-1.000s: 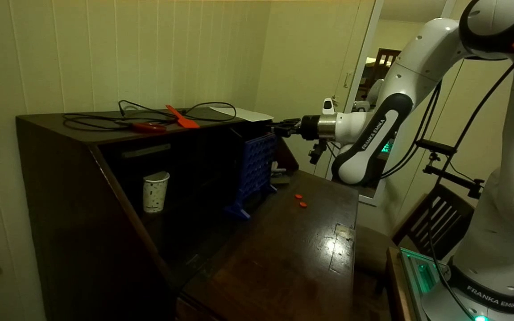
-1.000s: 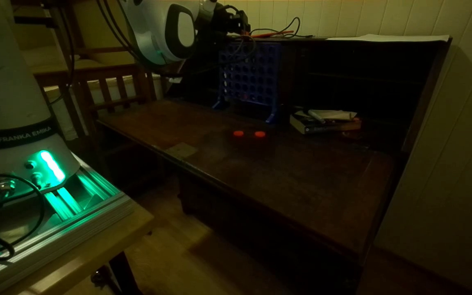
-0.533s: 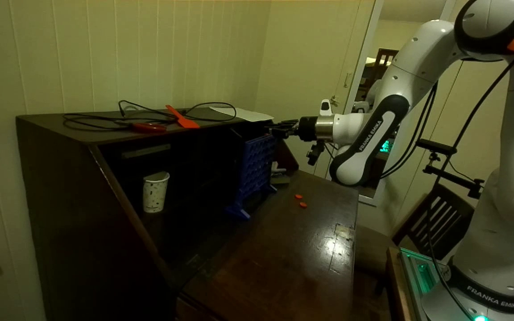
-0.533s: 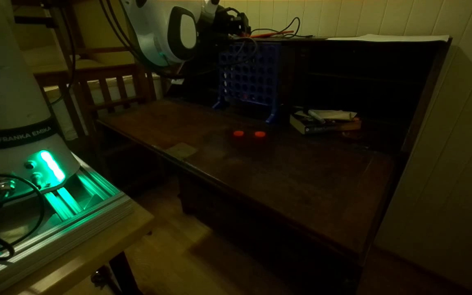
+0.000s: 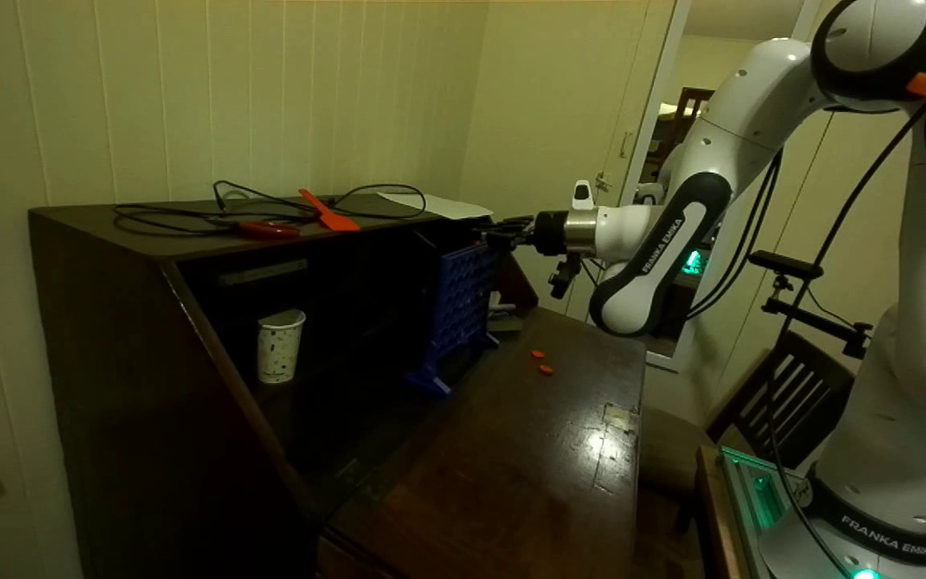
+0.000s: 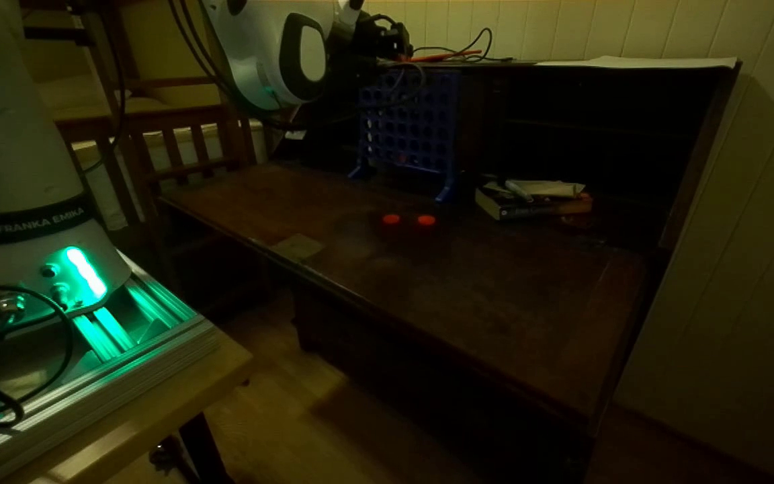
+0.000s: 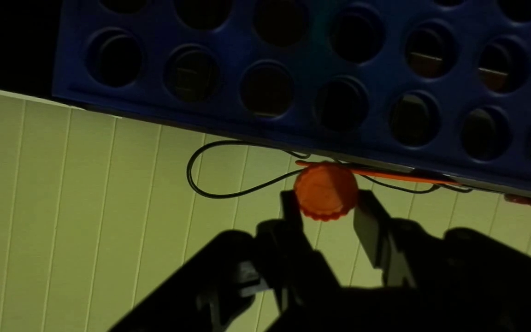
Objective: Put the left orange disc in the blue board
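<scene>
Your gripper (image 7: 326, 199) is closed on the rim of a third orange disc (image 7: 325, 190), just above the blue board (image 5: 461, 297), faces roughly parallel, so your drop likely hinges on near-far alignment, which you cannot judge here.

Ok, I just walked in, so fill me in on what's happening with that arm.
A Franka Emika arm is pinching a ridged orange disc in its gripper, near the top edge of a blue four-in-a-row board. The disc is not in the board yet, and I can't tell how well it lines up with an opening. On the drop-front wooden desk, two more orange discs lie side by side in front of the board.
</scene>
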You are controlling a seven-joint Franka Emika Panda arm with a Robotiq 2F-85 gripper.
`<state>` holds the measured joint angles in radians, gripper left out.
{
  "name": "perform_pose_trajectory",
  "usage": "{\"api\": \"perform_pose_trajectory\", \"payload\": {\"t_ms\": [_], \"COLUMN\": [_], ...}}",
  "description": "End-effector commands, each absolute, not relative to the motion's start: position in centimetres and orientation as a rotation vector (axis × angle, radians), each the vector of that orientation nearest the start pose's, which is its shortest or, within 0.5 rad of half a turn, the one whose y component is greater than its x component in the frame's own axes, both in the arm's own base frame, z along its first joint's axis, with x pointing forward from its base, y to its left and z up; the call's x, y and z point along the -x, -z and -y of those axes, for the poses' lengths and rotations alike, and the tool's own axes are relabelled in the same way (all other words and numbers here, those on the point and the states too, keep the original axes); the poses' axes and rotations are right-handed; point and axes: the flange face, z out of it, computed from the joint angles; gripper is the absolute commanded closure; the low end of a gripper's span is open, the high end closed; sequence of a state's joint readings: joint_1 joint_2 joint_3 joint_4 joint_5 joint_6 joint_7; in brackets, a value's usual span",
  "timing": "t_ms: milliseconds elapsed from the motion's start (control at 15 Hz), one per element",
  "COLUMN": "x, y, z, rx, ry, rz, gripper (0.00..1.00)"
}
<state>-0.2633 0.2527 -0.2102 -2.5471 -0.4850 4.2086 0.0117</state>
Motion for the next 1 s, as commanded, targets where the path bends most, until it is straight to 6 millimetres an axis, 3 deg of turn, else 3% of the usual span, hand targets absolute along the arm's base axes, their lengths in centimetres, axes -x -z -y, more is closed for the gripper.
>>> {"api": "perform_pose_trajectory", "payload": {"t_ms": [0, 933], "x": [-45.39, -45.99], "y": [-34.50, -33.84], "z": [15.59, 15.63], "rx": [2.554, 2.570], "ry": [2.082, 2.070], "rz": [0.205, 0.209], "gripper": [0.90, 0.90]}}
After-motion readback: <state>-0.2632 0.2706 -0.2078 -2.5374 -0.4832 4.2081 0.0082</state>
